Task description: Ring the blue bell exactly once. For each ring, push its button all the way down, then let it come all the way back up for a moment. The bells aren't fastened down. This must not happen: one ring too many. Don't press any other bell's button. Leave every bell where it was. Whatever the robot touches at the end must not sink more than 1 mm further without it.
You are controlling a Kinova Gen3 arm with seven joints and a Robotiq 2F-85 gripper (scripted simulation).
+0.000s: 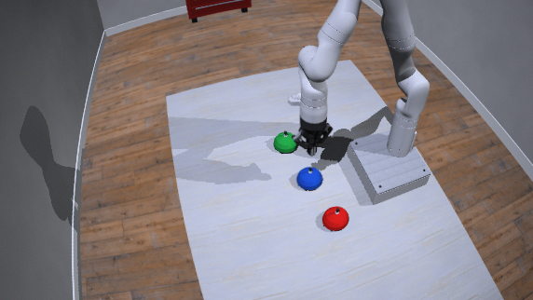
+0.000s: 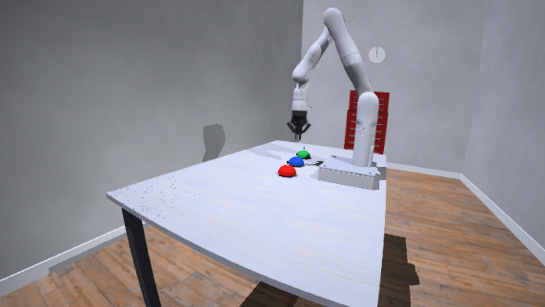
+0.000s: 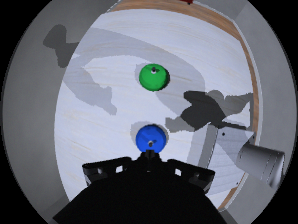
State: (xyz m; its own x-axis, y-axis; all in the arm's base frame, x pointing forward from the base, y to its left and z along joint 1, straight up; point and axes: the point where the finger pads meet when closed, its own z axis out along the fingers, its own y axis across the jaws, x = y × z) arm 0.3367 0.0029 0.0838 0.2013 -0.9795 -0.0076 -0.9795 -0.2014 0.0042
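The blue bell (image 1: 309, 178) is a low, glossy dome with a small dark button at its crown, standing upright and flat on the desk. It is the middle one of three bells in a diagonal row, with the green bell (image 1: 284, 142) further toward the desk's far edge and the red bell (image 1: 335, 218) nearer the front edge; all three stand well apart from each other. The row lies in the far half of the desk, about midway between its left and right edges. In the wrist view the blue bell (image 3: 150, 139) sits below the green bell (image 3: 152, 76), and nothing touches its button.
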